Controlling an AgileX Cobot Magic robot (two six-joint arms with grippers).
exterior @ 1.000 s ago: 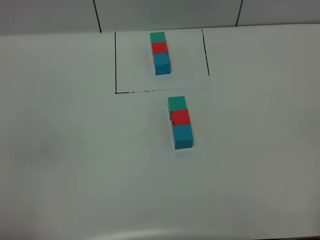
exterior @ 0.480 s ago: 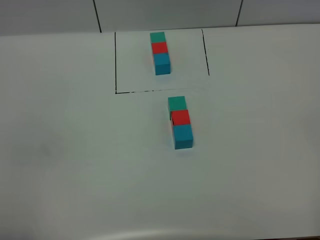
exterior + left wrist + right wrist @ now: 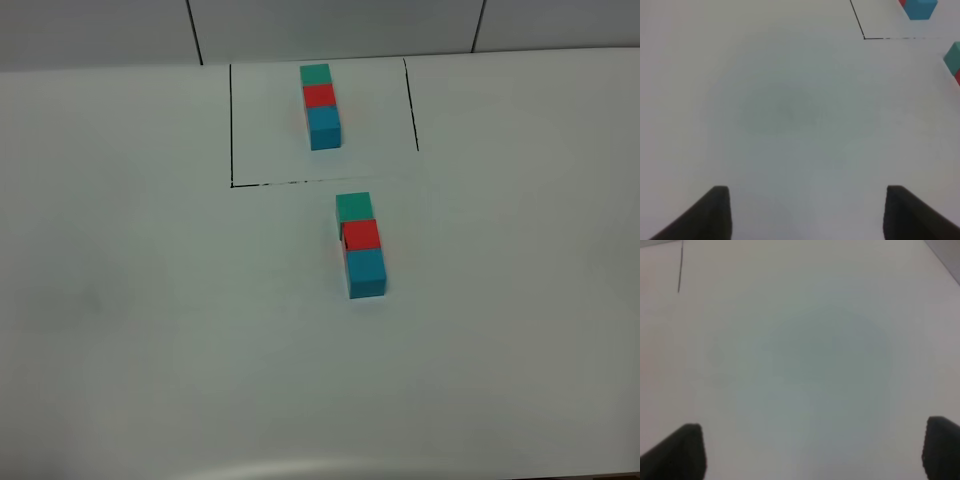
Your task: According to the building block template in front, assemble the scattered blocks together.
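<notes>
Nothing is seen to have moved since the earlier frames: in the high view both block rows lie exactly where they lay, and no arm has come into view.

Nearest, at the six o'clock side of the table (image 3: 140,330), the two grippers are kept back and are seen only in their own wrist views. The left gripper (image 3: 807,212) is held with its jaws parted and nothing between them, above bare table. The right gripper (image 3: 812,452) is spread wider, near its full opening, and is likewise empty.

Around the middle of the high view, the scattered blocks (image 3: 361,245) are found gathered into one row, teal-green at the twelve o'clock end, red in the middle, blue at the six o'clock end. The faces appear to be touching, though the red cube seems nudged slightly toward three o'clock; at this resolution a fine gap cannot be ruled out.

Farther on, toward twelve o'clock, the building block template (image 3: 320,106) is set inside its black drawn lines (image 3: 231,120), with the same order of green, red and blue. The assembled row lies just outside the frame, at about its five o'clock.

The assembly is judged to be done, or very nearly so; at most a small straightening of the red cube could be left.
</notes>
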